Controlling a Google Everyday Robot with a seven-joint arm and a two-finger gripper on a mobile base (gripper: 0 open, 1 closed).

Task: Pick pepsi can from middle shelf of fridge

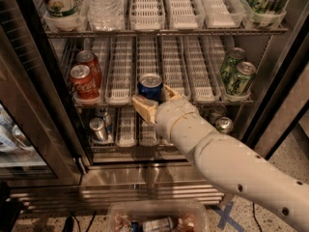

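1 arm [231,163] outstretched, claw [152,95] clasping pepsi can [150,83], middle shelf [195,76]

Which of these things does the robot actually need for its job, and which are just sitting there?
Needed: pepsi can; middle shelf; fridge; pincer, right at the pepsi can.
Just sitting there: Coca-Cola cans; green cans; water bottle; bottom-shelf cans; floor tub.
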